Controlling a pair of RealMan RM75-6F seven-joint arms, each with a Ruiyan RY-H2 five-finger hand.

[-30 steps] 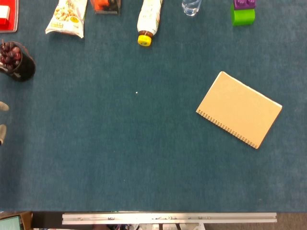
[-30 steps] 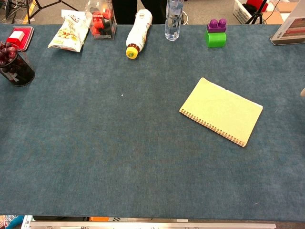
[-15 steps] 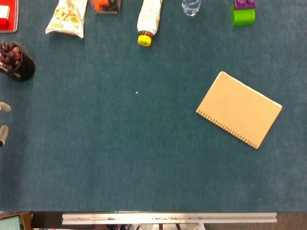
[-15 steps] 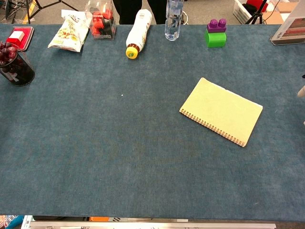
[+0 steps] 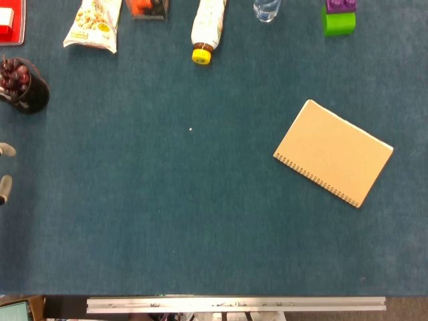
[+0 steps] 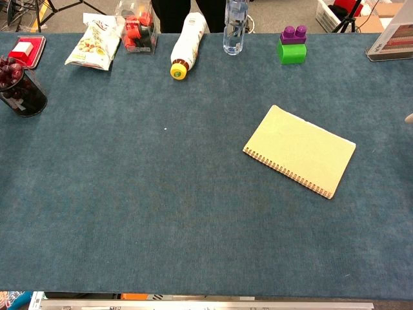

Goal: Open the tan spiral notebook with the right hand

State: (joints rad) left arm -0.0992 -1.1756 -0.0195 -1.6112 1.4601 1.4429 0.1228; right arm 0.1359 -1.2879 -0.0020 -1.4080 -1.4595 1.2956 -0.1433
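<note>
One tan spiral notebook (image 5: 333, 153) lies flat and shut on the right side of the blue table (image 5: 167, 221). It sits at a slant. Its wire spiral runs along the near edge, so the cover has to lift from the far edge and swing toward the near side.

Only a tiny bit of the right hand (image 6: 409, 118) shows, at the right edge of the chest view, well apart from the notebook. I cannot tell if its fingers are apart or together. The left hand (image 5: 5, 170) peeks in at the left edge of the head view. Just two fingertips show, with a gap between them and nothing in them that I can see, but I cannot tell more.

To do this step well, I think the right hand should come in low from the right, slip a fingertip under the far edge of the cover only, and lift slowly so the whole book does not slide.

At the far left stands a dark cup (image 5: 25, 90) full of dark red round things like grapes. Along the far edge, a clear box (image 6: 137, 28) holds something red and black.
</note>
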